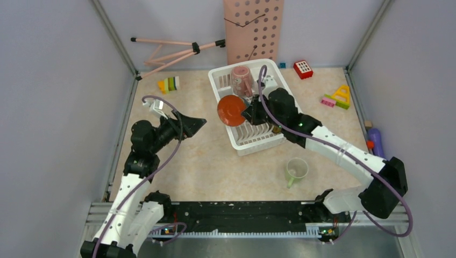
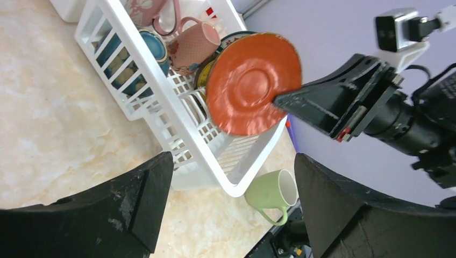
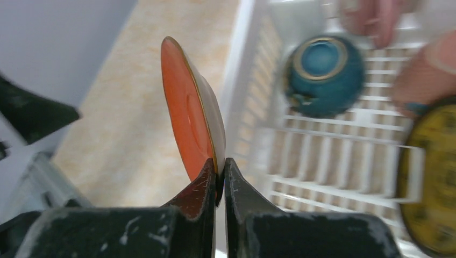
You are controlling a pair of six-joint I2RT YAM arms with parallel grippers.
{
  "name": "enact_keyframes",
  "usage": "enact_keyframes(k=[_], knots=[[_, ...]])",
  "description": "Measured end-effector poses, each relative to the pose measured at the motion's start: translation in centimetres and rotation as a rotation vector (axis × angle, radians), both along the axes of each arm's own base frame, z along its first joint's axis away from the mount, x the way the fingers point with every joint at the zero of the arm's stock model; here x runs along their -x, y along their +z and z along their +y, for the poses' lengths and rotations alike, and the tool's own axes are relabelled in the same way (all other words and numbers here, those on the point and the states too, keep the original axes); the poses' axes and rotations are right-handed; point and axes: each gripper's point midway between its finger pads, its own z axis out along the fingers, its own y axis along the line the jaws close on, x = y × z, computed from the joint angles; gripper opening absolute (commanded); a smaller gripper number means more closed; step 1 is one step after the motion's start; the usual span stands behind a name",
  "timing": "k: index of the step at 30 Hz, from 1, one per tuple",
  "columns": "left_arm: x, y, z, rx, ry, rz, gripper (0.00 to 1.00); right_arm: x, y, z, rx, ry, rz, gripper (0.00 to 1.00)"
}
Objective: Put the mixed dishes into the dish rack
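Note:
My right gripper is shut on the rim of the orange-red saucer and holds it tilted over the left side of the white dish rack. In the rack are a pink mug, a blue-outside bowl and a dark plate with a yellow face. A pale green mug lies on the table in front of the rack. My left gripper is open and empty, left of the rack.
Pink pegboard leans on the back wall with a pink tripod beside it. Toy blocks lie at back left and at right, a red one behind the rack. A purple bottle lies at the right edge.

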Motion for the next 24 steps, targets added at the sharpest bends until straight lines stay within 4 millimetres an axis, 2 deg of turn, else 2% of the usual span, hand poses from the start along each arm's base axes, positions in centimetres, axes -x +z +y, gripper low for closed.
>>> enact_keyframes(k=[4,9,12,15,24], knots=[[-0.2,-0.5,0.2,-0.021,0.013,0.003,0.87,-1.9,0.6,-4.6,0.194,-0.174,-0.091,0.00],[-0.3,-0.8,0.2,-0.028,0.011,0.009,0.85,-2.7,1.1,-9.7,0.385,-0.343,-0.159,0.00],[-0.5,-1.1,0.2,-0.030,0.010,0.020,0.85,-3.0,0.8,-12.0,0.498,-0.413,-0.163,0.00],[-0.5,-1.3,0.2,-0.032,0.009,0.026,0.85,-3.4,0.0,-13.4,0.612,-0.454,-0.149,0.00],[-0.3,-1.7,0.0,-0.035,-0.009,0.044,0.84,-3.3,-6.5,-15.1,0.908,-0.408,-0.025,0.00]])
